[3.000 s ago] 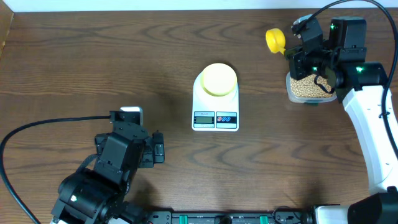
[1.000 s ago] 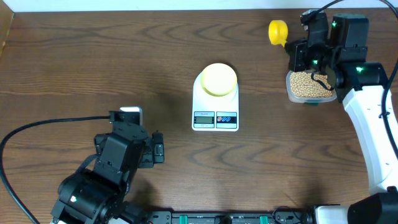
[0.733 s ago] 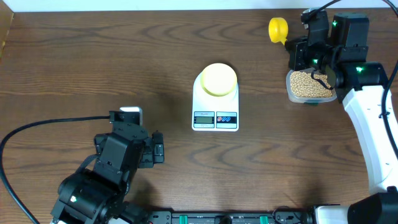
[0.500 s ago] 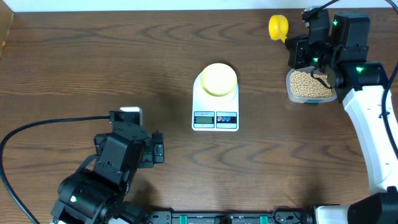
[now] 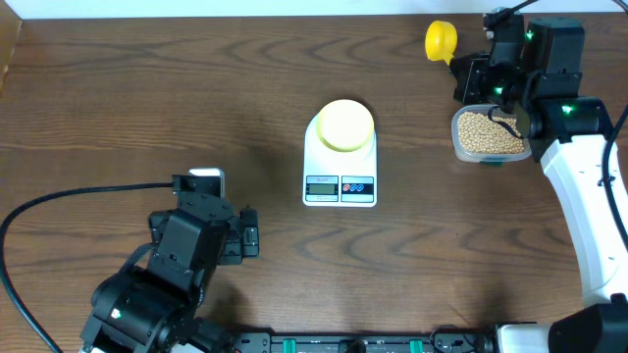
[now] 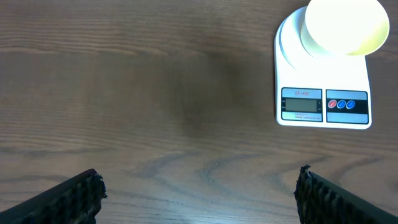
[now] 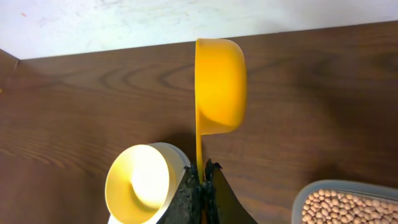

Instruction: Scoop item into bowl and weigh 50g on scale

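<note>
The scoop [image 7: 219,84] is pinched by its handle in the fully closed right gripper [image 7: 202,180]; if rotated there, beans [image 5: 488,130] could be spilled short of the bowl [image 5: 345,125] at eight o'clock

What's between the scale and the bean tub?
Nothing: in the overhead view, only bare wooden table separates the scale from the bean tub.

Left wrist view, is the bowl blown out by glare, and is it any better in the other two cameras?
Left wrist: yes, the bowl is washed nearly white and its inside is lost, though the display on the scale is sharp. Right wrist: the bowl's inside glares too, while the scoop is crisp. Overhead: the light is even and the bowl shows its pale yellow.
</note>
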Robot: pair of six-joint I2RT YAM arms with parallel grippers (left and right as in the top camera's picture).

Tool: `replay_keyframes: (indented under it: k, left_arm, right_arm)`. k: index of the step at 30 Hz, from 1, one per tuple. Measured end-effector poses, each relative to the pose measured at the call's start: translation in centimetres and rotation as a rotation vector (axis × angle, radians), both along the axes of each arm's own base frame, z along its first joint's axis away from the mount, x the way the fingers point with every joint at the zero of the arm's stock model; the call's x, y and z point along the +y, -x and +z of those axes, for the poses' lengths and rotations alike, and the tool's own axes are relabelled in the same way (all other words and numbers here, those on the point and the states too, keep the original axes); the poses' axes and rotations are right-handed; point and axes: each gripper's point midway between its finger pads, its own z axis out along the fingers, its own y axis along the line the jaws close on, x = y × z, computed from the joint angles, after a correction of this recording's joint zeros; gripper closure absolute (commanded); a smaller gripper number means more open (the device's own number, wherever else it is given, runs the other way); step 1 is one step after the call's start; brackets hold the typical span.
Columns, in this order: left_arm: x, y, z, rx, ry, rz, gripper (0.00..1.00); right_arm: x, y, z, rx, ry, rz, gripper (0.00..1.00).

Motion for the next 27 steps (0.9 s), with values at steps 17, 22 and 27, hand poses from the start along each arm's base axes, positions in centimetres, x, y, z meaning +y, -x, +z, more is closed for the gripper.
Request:
replay_keyframes:
  k: [17,22,27]
  left_arm:
    - [0.3,-0.1,0.1,-0.007,-0.015,0.009,0.00]
    - [0.5,-0.1,0.1,-0.011,-0.023,0.016,0.00]
    - [0.6,-0.2,0.2,-0.014,-0.028,0.020,0.00]
  right_arm:
    - [1.7,0.1,0.3,-0.007,-0.015,0.027,0.99]
    - [1.8,-0.3,1.0,-0.044,-0.020,0.028,0.99]
    - [2.3,-0.4,1.3,-0.057,-0.021,0.038,0.99]
